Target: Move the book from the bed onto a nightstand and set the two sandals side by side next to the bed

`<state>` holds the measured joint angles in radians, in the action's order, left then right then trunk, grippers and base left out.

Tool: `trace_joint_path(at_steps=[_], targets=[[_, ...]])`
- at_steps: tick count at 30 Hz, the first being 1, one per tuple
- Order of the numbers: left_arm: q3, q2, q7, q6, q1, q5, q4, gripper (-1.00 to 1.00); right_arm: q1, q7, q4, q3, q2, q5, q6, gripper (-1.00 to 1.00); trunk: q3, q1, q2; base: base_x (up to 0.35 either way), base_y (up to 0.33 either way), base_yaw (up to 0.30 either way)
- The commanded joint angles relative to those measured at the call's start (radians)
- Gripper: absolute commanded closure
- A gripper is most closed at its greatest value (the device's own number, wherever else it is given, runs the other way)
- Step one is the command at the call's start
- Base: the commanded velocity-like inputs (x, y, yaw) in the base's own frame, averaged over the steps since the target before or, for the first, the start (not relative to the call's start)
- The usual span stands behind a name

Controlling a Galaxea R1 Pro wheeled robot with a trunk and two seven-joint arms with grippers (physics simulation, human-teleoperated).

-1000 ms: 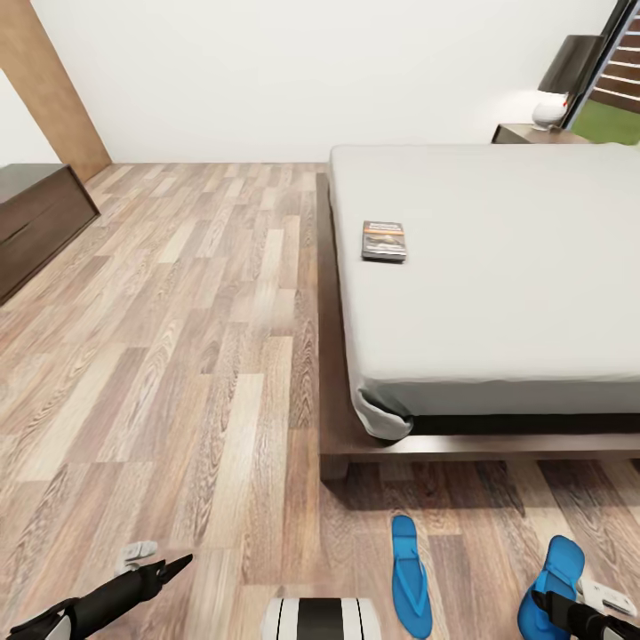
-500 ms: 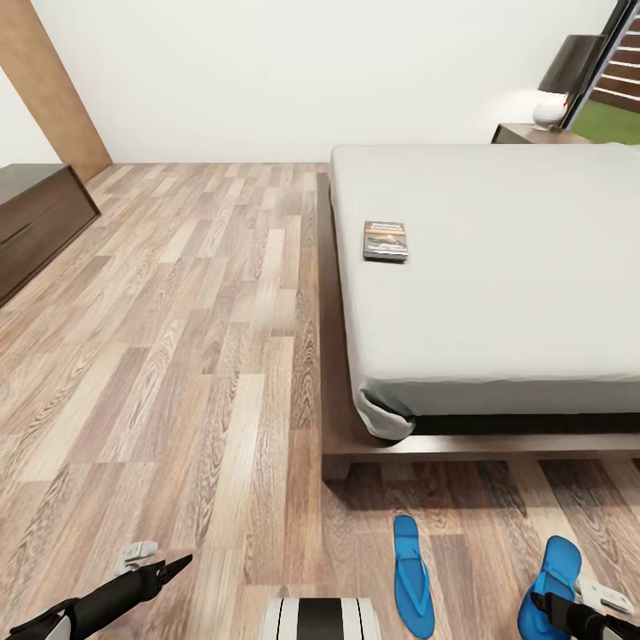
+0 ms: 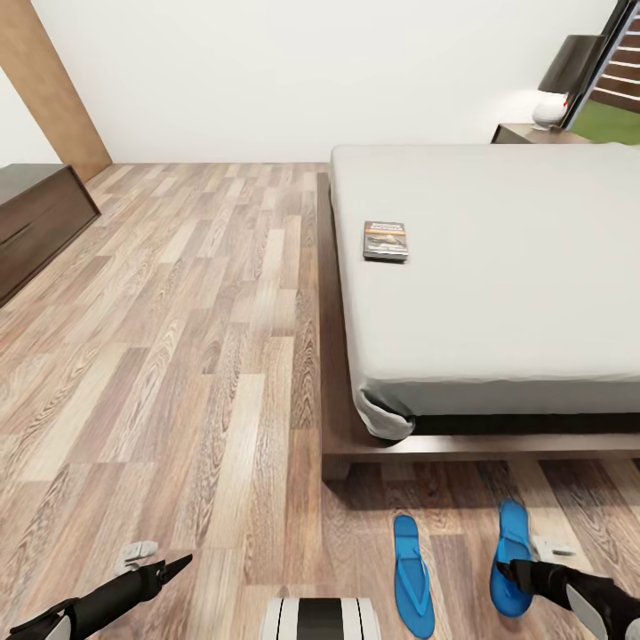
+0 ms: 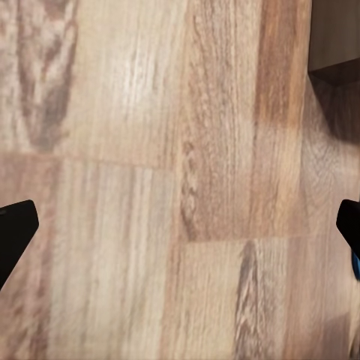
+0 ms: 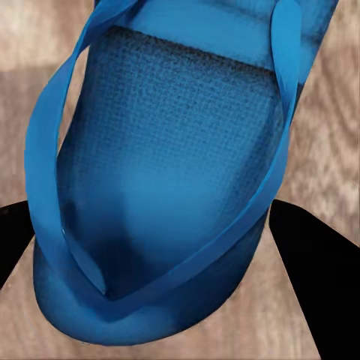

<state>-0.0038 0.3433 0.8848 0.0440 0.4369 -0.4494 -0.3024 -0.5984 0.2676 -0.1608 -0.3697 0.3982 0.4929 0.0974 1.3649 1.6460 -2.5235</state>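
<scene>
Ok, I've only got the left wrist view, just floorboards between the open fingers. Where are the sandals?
Observer: Both are off the foot of the bed. The free sandal lies flat on the floor, roughly between your two arms.
Operator: And the other one?
Observer: The held sandal sits between the fingers of the right hand, about parallel to the free one with a gap of floor between them.
Operator: What about the book?
Observer: The book lies flat on the mattress, near the bed edge that faces the open floor, well away from both hands.
</scene>
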Motion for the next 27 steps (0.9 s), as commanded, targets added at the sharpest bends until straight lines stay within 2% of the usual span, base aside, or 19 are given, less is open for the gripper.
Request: trace_joint_path(at_steps=[1, 3, 5, 6, 8, 9, 11, 15, 20, 27], targets=[[-0.001, 0.0, 0.003, 0.005, 0.0, -0.005, 0.0, -1.0, 0.0, 0.002, -0.009, -0.005, 0.001, 0.006, 0.011, 1.0, 0.001, 0.0, 0.0, 0.0, 0.0, 0.0], [0.0, 0.0, 0.003, 0.005, 0.0, -0.005, 0.0, -1.0, 0.0, 0.002, -0.019, -0.005, 0.001, 0.0, 0.016, 1.0, 0.001, 0.0, 0.0, 0.0, 0.0, 0.0], [0.0, 0.0, 0.003, 0.004, 0.0, -0.005, 0.0, -1.0, 0.0, 0.002, -0.028, -0.005, 0.001, -0.047, 0.019, 1.0, 0.001, 0.0, 0.0, 0.0, 0.0, 0.0], [0.0, 0.0, 0.003, 0.004, 0.0, -0.005, 0.0, -1.0, 0.0, 0.003, -0.03, -0.005, 0.001, -0.084, 0.02, 1.0, 0.001, 0.0, 0.0, 0.0, 0.0, 0.0], [0.0, 0.0, 0.003, 0.004, 0.0, -0.005, 0.0, -1.0, 0.0, 0.004, -0.033, -0.005, 0.0, -0.217, 0.021, 1.0, 0.001, 0.0, 0.0, 0.0, 0.0, 0.0], [0.0, 0.0, 0.003, 0.004, 0.0, -0.005, 0.0, -1.0, -0.001, 0.004, -0.033, -0.005, 0.0, -0.252, 0.021, 1.0, 0.001, 0.0, 0.0, 0.0, 0.0, 0.0], [0.0, 0.0, 0.003, 0.004, 0.0, -0.005, 0.0, -1.0, -0.001, 0.004, -0.034, -0.005, -0.001, -0.292, 0.021, 1.0, 0.001, 0.0, 0.0, 0.0, 0.0, 0.0], [0.001, 0.0, 0.003, 0.004, 0.0, -0.005, 0.0, -1.0, -0.001, 0.004, -0.034, -0.005, -0.001, -0.317, 0.021, 1.0, 0.001, 0.0, 0.0, 0.0, 0.0, 0.0], [0.001, 0.0, 0.003, 0.004, 0.0, -0.005, 0.0, -1.0, -0.001, 0.004, -0.036, -0.005, -0.002, -0.321, 0.021, 1.0, 0.001, 0.0, 0.0, 0.0, 0.005, 0.0], [0.001, 0.0, 0.002, 0.005, 0.0, -0.005, 0.0, -1.0, 0.0, 0.004, -0.034, -0.005, -0.007, -0.321, 0.021, 1.0, 0.001, 0.0, 0.0, 0.0, 0.218, 0.0]])
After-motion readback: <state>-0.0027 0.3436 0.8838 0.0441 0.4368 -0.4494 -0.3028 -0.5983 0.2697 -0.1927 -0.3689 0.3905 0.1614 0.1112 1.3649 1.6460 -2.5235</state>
